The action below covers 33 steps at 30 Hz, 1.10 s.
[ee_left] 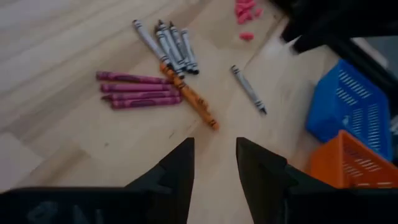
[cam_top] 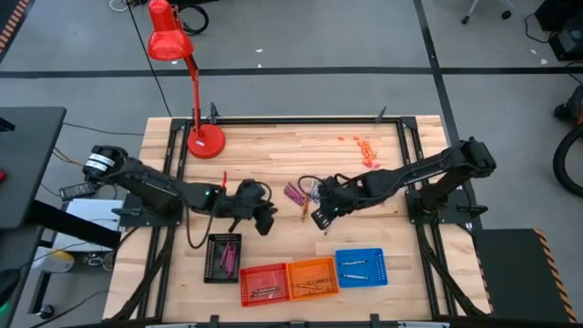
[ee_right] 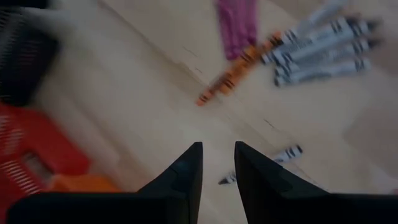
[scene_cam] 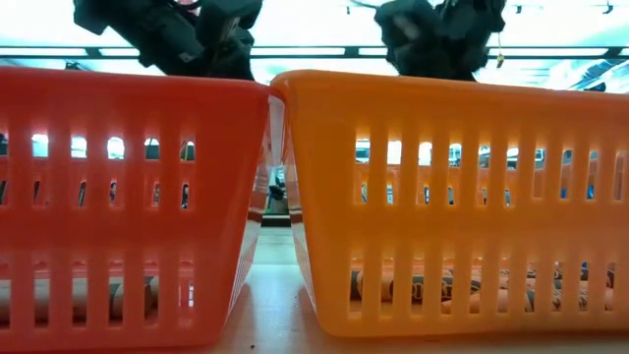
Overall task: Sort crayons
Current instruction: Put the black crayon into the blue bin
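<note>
**Both grippers empty over the loose crayons**

Table (cam_top: pixel 273 146): wooden, red lamp (cam_top: pixel 187 82) at the far left. Along the near edge sat four baskets: black (cam_top: pixel 223 258), red (cam_top: pixel 264 283), orange (cam_top: pixel 312 277), blue (cam_top: pixel 362 268), each with crayons inside. Left gripper (ee_left: pixel 214 165) hung above bare wood just beyond the black basket, fingers a narrow gap apart, holding nothing. Right gripper (ee_right: pixel 217 165) hung near the table's middle, fingers likewise narrowly parted and empty. Between them lay the loose crayons (ee_left: pixel 155 68): four pink side by side, a grey bunch touching overlapping orange sticks, one grey lying apart. Tiny red bits (cam_top: pixel 364 146) lay scattered toward the far right.
</note>
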Tool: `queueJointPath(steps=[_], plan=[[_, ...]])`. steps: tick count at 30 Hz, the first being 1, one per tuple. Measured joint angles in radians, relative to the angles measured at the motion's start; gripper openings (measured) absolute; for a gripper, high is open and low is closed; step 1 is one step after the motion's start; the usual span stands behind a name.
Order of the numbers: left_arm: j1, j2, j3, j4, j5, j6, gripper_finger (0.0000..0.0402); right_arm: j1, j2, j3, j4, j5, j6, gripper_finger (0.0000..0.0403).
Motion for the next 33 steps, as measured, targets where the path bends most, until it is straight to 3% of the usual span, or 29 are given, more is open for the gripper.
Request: queueJointPath(steps=[7, 22, 26, 33], plan=[[0.036, 0.000, 0.000, 0.013, 0.107, 0.023, 0.0130, 0.001, 0.085, 0.000, -0.025, -0.037, 0.105, 0.0108], [0.038, 0.000, 0.000, -0.007, 0.113, 0.074, 0.0130, -0.027, 0.114, -0.062, -0.052, -0.137, 0.208, 0.0164], [0.038, 0.000, 0.000, -0.007, 0.113, 0.093, 0.0130, -0.027, 0.114, -0.088, -0.044, -0.131, 0.230, 0.0164], [0.038, 0.000, 0.000, -0.007, 0.113, 0.096, 0.0130, -0.013, 0.114, -0.092, -0.005, -0.017, 0.268, 0.0163]])
